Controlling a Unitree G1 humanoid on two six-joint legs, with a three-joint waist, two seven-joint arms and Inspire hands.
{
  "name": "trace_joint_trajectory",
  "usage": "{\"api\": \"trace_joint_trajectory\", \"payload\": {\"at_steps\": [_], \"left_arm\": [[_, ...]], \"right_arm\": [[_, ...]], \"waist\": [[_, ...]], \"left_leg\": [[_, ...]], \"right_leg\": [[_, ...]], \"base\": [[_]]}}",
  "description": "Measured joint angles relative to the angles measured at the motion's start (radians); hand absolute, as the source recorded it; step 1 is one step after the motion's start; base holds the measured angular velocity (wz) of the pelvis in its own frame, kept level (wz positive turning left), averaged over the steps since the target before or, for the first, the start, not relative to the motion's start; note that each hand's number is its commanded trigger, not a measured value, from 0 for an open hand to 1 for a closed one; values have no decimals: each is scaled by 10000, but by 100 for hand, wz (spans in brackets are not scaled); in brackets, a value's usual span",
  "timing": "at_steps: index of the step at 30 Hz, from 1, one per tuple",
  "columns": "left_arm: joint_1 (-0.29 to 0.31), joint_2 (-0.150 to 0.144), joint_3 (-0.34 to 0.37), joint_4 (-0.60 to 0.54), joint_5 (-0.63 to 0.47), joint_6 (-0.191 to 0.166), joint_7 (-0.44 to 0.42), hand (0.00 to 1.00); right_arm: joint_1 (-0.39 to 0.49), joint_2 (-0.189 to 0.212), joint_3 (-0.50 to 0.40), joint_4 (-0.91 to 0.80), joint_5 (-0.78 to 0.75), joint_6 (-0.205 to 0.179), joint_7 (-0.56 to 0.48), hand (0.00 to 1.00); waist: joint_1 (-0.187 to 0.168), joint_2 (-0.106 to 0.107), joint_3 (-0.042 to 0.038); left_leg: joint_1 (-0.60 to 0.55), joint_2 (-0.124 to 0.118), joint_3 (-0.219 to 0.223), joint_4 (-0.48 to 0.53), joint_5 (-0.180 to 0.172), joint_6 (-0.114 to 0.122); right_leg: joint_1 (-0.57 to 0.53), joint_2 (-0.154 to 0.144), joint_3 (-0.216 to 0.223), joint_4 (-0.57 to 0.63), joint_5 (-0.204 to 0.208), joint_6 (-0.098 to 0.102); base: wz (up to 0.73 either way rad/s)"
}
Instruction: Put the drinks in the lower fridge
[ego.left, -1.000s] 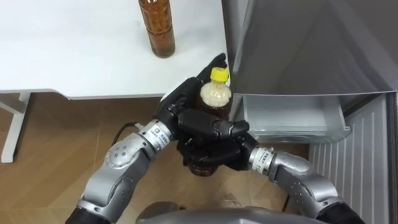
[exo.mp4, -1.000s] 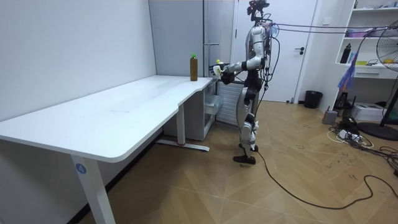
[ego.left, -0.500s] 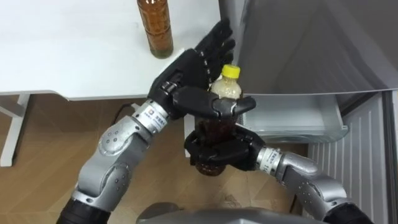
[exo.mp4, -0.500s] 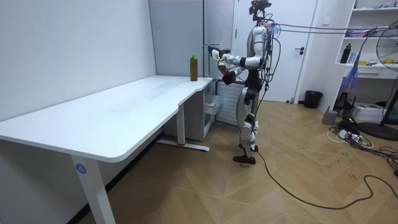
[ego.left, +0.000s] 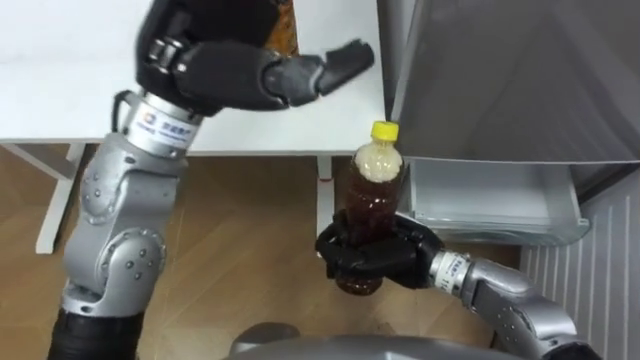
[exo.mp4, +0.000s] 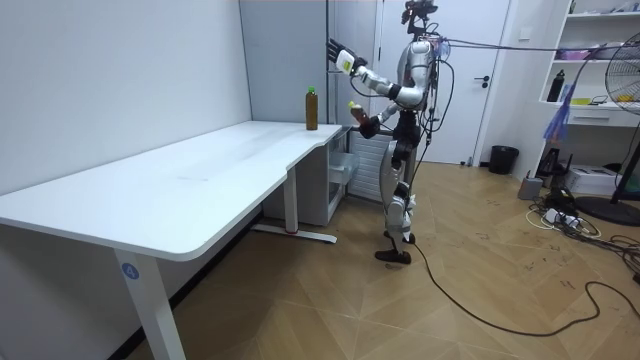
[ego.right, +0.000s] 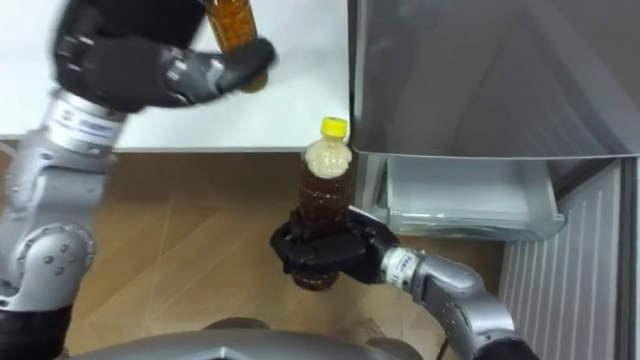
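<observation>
the right hand is wrapped round a yellow-capped bottle, holding it upright just in front of the open fridge drawer. the left hand hangs above the table with loose fingers, holding nothing. another bottle stands on the table behind it.

Bottle: lower body hidden from you by right hand curled round it.
Left hand: upper part cut by top edge in left eye view; blurred in right eye view, so you can't trace fingers there.
Second bottle on table: neck and cap cut by top edge, side covered by left hand.
Drawer: rear hidden under fridge body.
Room view: held bottle too small for you to make out detail.
</observation>
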Motion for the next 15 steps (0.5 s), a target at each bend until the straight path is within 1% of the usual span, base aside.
{"api": "trace_joint_trajectory", "payload": {"at_steps": [1, 2, 3, 5, 6, 9, 10, 11, 12, 14, 15], "left_arm": [[0, -4, 405, 0, 120, -11, 218, 0], [1, -5, 781, -1, 114, -55, 445, 0], [3, -5, 953, -1, 113, -102, 553, 0], [3, -4, 1542, -1, 107, -341, 992, 0], [4, -4, 1668, -1, 103, -392, 1100, 0], [14, -26, 2324, -2, -2, -499, 1633, 0], [145, -120, 2665, -8, 19, -599, 1943, 0], [292, -182, 3019, -2, 48, -700, 2341, 0], [343, -189, 3198, 14, 87, -729, 2590, 0], [683, -224, 3854, 24, 146, -915, 3596, 0], [794, -228, 4008, 25, 148, -938, 3849, 0]], "right_arm": [[132, 41, -237, -26, -258, 0, 37, 100], [305, 42, -446, -74, -392, 0, 46, 100], [384, 43, -533, -118, -479, -1, 48, 100], [466, 36, -782, -172, -850, 0, 150, 100], [465, 38, -863, -172, -965, -1, 163, 100], [601, 66, -1125, -173, -1030, -3, 164, 100], [773, 113, -1306, -208, -1055, -3, 157, 100], [921, 132, -1484, -254, -1046, -3, 140, 100], [973, 136, -1558, -255, -1047, -3, 121, 100], [1020, 132, -1657, -351, -1047, -2, -1, 100], [1021, 127, -1670, -399, -1047, -2, -12, 100]], "waist": [[144, 3, -2], [209, 6, -5], [235, 11, -8], [256, 20, -13], [257, 22, -15], [494, 45, -27], [577, 72, -76], [669, 106, -84], [725, 118, -85], [831, 124, -91], [847, 125, -91]], "left_leg": [[8, -3, 12, -35, 2, 2], [16, -5, 5, -47, 3, 2], [23, -7, 3, -52, 3, 2], [39, -18, -28, -24, 6, 4], [53, -20, -29, -15, 6, 4], [226, -11, 7, -80, 5, 4], [293, -20, -6, -146, 5, 4], [367, -23, -6, -164, 3, 4], [410, -23, -3, -199, 4, 3], [449, -20, -3, -230, 4, 2], [450, -20, -3, -228, 4, 2]], "right_leg": [[-20, 1, 16, 0, -1, 1], [-13, 1, 3, 0, -1, 2], [-10, 0, 3, -1, -2, 3], [18, -5, -38, -7, -2, 4], [29, -5, -42, -6, -2, 4], [162, -5, -79, -66, -2, 4], [258, -5, -84, -171, -2, 4], [308, -5, -92, -183, -4, 7], [328, -1, -89, -184, -6, 10], [347, 9, -126, -190, -7, 11], [351, 10, -140, -198, -7, 11]], "base": [[0], [0], [0], [4], [0], [-3], [0], [0], [0], [0], [0]]}}
